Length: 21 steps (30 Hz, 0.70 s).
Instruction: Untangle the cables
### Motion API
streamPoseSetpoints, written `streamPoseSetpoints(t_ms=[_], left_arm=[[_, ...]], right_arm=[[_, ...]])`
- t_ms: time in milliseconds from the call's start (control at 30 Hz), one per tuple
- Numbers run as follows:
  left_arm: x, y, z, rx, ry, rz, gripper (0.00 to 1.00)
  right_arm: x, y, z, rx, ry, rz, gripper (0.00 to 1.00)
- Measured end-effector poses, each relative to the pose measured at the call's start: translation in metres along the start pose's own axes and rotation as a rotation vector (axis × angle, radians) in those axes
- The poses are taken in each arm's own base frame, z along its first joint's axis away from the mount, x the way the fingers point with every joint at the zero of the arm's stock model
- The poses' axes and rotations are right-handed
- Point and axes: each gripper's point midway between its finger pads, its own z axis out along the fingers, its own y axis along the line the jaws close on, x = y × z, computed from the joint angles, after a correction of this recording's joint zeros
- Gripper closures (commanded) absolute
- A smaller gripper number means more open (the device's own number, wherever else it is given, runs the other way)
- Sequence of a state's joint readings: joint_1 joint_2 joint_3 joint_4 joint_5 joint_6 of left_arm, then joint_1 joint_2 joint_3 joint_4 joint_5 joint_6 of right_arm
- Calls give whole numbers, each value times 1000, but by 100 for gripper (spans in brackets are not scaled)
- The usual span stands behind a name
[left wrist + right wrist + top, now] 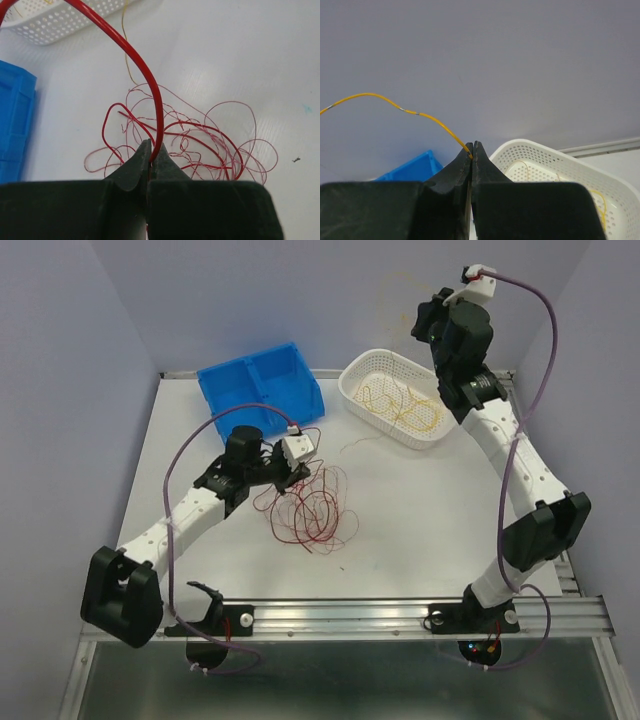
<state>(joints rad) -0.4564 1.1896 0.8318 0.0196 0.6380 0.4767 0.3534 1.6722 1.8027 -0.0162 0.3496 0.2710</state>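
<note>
A tangle of dark red cables (312, 510) lies on the white table in front of my left gripper (292, 476). In the left wrist view, the left gripper (152, 150) is shut on one red cable (150, 85), which arches up out of the red tangle (200, 145). My right gripper (424, 318) is raised high above the white basket (352, 390). It is shut (472, 149) on a yellow-orange cable (420, 114) that trails off to the left. More yellow cables (405, 405) lie coiled inside the basket.
A blue two-compartment bin (260, 385) stands at the back left next to the basket. One loose thin yellow strand (360, 443) lies on the table between the basket and the red tangle. Purple walls close in the table on three sides.
</note>
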Motion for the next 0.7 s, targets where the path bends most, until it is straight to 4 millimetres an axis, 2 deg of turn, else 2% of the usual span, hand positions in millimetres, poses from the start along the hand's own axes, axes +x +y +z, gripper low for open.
streamPoseSetpoints(t_ms=[167,233,300,400,533,600,700], left_arm=[[52,7,26,2,141,-97,100],[65,8,30,-1,178,-120,100],[66,9,31,-7,181,-124,100],[57,12,27,-31,159,-112,100],[35,17,19,-62,98,-79,100],[26,19,17,-72,74,-66,100],[21,20,15,-79,57,-55,100]], right_arm=[[-48,17,-22,-77,-71,50,99],[-70,23,-36,-109,-106,67,99],[-90,26,-48,-127,-141,77,99],[-110,25,-57,-128,-186,76,99],[-111,25,-43,-107,-205,40,99],[-98,24,-29,-89,-188,17,99],[-67,20,-5,-62,-138,-18,99]])
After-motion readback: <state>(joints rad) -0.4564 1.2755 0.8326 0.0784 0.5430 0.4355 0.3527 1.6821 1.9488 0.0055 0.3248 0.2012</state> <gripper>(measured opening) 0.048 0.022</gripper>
